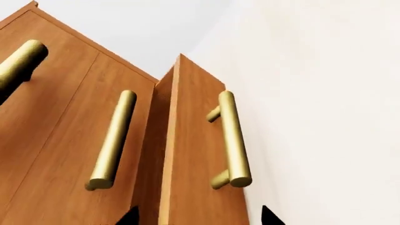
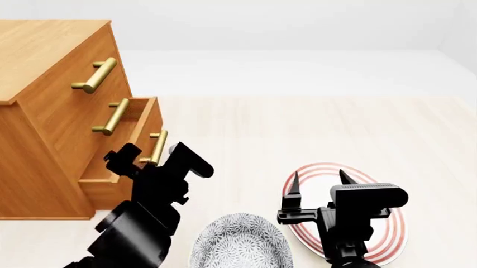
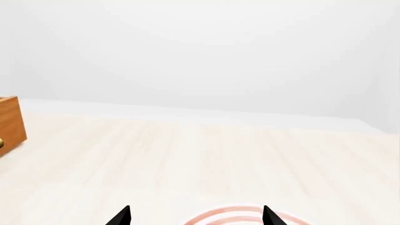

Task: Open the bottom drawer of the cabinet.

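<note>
The cabinet (image 2: 52, 117) stands at the left with three brass-handled drawers. The bottom drawer (image 2: 145, 120) is pulled partway out, its plain wooden side showing. Its brass handle (image 2: 157, 146) sits just ahead of my left gripper (image 2: 145, 162). In the left wrist view the drawer front (image 1: 200, 154) and its handle (image 1: 233, 140) lie beyond my left gripper (image 1: 200, 216). Its jaws are open, holding nothing, with the fingertips wide apart short of the handle. My right gripper (image 2: 318, 180) is open and empty above the plate, far from the cabinet; it also shows in the right wrist view (image 3: 195, 216).
The middle drawer handle (image 1: 114, 140) and top drawer handle (image 1: 22, 63) are on shut drawers. A patterned grey bowl (image 2: 238, 245) and a red-ringed plate (image 2: 387, 237) lie on the pale floor near my arms. A corner of the cabinet (image 3: 11, 123) shows in the right wrist view.
</note>
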`<state>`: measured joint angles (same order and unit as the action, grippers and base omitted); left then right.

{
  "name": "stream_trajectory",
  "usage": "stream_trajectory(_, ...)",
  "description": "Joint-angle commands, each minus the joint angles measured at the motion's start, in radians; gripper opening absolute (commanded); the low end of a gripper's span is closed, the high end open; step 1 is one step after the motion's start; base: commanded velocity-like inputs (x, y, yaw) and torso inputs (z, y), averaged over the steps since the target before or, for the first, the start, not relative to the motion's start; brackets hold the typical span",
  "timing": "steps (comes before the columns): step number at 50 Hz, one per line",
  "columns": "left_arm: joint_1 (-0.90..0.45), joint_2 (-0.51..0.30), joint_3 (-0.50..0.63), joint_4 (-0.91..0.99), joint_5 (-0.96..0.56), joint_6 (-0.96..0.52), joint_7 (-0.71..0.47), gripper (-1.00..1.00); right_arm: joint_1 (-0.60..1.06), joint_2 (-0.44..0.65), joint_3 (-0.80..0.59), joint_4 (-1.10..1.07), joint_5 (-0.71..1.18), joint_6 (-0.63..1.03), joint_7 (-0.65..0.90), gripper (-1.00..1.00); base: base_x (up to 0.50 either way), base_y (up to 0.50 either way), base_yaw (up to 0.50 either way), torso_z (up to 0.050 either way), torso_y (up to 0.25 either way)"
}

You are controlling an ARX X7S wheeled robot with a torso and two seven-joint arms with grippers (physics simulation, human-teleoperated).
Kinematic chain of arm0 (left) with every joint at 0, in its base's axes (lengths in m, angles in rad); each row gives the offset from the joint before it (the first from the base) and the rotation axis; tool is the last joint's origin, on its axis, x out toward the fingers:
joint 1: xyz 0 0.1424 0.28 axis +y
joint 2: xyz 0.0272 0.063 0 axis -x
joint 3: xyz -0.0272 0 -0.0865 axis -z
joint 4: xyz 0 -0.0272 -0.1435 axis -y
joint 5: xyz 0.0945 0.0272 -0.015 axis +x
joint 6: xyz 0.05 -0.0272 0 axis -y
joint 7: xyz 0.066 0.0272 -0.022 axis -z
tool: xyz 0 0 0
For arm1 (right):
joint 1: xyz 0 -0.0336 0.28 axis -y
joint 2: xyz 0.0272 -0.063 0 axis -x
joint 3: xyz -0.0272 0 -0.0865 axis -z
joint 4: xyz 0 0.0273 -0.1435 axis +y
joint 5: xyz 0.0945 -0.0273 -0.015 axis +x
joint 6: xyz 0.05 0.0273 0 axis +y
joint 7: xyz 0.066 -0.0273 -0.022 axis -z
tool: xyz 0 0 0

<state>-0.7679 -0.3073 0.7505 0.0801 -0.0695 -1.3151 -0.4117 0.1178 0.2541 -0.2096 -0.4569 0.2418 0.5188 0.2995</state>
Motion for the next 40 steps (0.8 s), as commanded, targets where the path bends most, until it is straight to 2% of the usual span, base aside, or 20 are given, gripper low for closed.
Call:
stream_trajectory(1, 0.019, -0.051, -0.193, 0.403, -0.068, -0.199, 0.055, 1.00, 0.005, 0.002, 0.000, 0.007, 0.007, -0.001, 0.004, 1.00, 0.00, 0.00, 0.00, 0.000, 0.000)
stream_trajectory(4, 0.009, -0.034, -0.277, 0.410, -0.071, -0.204, 0.056, 1.00, 0.005, 0.003, 0.002, 0.005, 0.010, 0.000, 0.006, 1.00, 0.00, 0.00, 0.00, 0.000, 0.000)
stream_trajectory(7, -0.006, -0.010, -0.365, 0.324, -0.064, -0.150, 0.049, 1.00, 0.004, 0.004, 0.000, 0.002, 0.011, 0.000, 0.007, 1.00, 0.00, 0.00, 0.00, 0.000, 0.000)
stream_trajectory(11, -0.030, 0.009, -0.423, 0.173, -0.052, -0.059, 0.040, 1.00, 0.006, 0.005, -0.001, 0.005, 0.012, 0.001, 0.009, 1.00, 0.00, 0.00, 0.00, 0.000, 0.000)
stream_trajectory(17, -0.060, 0.036, -0.494, 0.033, -0.083, -0.018, 0.069, 1.00, 0.008, 0.006, -0.001, 0.004, 0.016, 0.002, 0.012, 1.00, 0.00, 0.00, 0.00, 0.000, 0.000)
stream_trajectory(25, -0.098, 0.055, -0.544, -0.128, -0.135, -0.003, 0.134, 1.00, 0.007, 0.009, -0.004, 0.007, 0.018, -0.002, 0.015, 1.00, 0.00, 0.00, 0.00, 0.000, 0.000)
stream_trajectory(40, -0.149, 0.066, -0.543, -0.452, -0.153, 0.096, 0.202, 1.00, 0.009, 0.011, -0.010, 0.020, 0.021, -0.011, 0.021, 1.00, 0.00, 0.00, 0.00, 0.000, 0.000)
